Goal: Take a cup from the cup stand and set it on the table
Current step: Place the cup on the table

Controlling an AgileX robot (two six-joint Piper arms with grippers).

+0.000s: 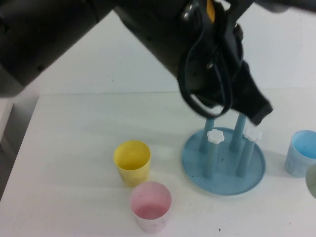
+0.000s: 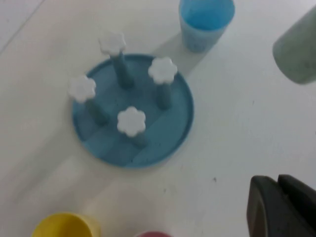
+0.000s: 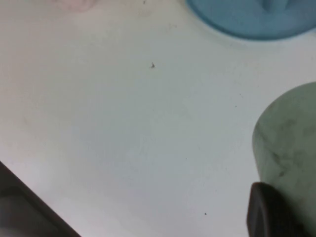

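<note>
Looking down from the high view, we see the cup stand [image 1: 223, 163] on the white desk [image 1: 74, 148], its four blue pegs bare under their white flower caps. The left arm [image 1: 148, 29] reaches across above the stand, dark and blurred, and the left claw [image 1: 259, 112] hangs just over the rear pegs; its fingers are shut. In the left wrist view two dark fingertips show shut together at the frame edge.

The mint-green cup [image 1: 311, 180] appears at the right edge of the high view, just beside the light blue cup [image 1: 302, 153], both off the stand. In the right wrist view the cup [image 3: 289, 148] fills the lower corner, with one dark finger of the right claw [image 3: 269, 212] pressed against its wall; the opposite finger is hidden, but the grasp is closed. The cup's base is clear of the desk.

A yellow cup [image 1: 132, 162] and a pink cup [image 1: 150, 205] stand left of the stand, close together.
</note>
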